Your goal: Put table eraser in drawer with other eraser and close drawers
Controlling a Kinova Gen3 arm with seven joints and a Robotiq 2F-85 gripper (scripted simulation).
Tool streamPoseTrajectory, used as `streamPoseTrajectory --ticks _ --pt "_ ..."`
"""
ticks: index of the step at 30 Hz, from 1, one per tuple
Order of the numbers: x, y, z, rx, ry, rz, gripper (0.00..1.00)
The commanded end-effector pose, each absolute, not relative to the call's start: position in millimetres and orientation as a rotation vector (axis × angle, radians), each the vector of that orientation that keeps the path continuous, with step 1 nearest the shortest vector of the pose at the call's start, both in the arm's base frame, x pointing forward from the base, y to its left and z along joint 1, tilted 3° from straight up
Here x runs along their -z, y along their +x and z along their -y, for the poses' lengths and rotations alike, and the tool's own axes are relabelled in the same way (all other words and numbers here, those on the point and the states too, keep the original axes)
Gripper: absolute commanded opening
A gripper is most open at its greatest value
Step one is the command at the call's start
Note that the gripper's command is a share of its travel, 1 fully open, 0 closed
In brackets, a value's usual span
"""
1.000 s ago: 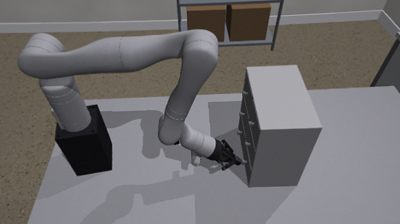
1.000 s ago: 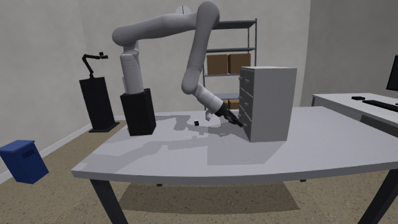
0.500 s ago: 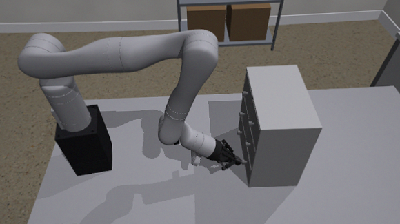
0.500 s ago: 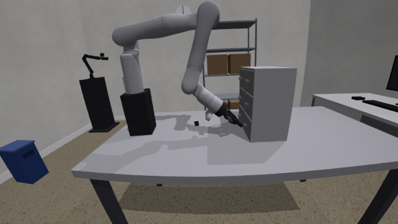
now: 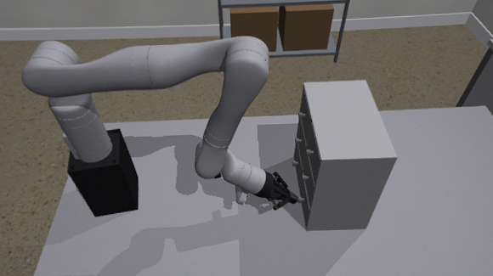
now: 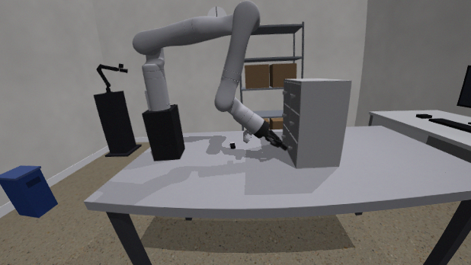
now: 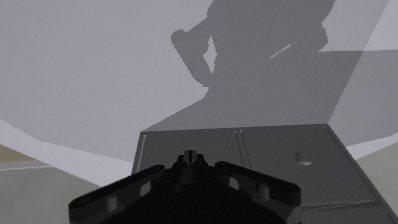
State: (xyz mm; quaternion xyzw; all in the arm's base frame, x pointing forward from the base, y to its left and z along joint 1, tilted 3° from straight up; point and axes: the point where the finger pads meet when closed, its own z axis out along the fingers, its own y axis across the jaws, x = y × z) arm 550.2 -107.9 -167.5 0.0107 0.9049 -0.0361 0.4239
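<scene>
The eraser (image 6: 232, 145), a small black-and-white block, lies on the table left of the chest, almost hidden by the arm in the top view. The grey chest (image 5: 347, 195) (image 6: 324, 122) stands upright. Its visible drawers look pushed in; their contents are hidden. My gripper (image 5: 297, 199) (image 6: 286, 148) (image 7: 190, 158) is shut, with nothing visible between its fingers. It slants down to the chest's front, its tips at or close to the lower near knob (image 5: 301, 199) (image 6: 290, 148). The wrist view hides that knob behind the fingers, so contact cannot be told.
The neighbouring bottom drawer's knob (image 7: 303, 159) sticks out beside the gripper. More knobs (image 5: 305, 177) (image 6: 293, 122) stand out above. The black arm base (image 5: 109, 186) (image 6: 164, 137) stands on the table (image 5: 436, 196) (image 6: 396, 167) at the left. A pale shape beside the wrist is unclear.
</scene>
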Motion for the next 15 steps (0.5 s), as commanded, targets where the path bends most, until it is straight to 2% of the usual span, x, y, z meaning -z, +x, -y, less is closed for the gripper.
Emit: streamPoseTrajectory --ticks 1,15 --pt "165.9 551.8 108.0 0.091 0.026 -2.26 0.0" --pt "165.9 549.9 107.9 0.091 0.026 -2.26 0.0"
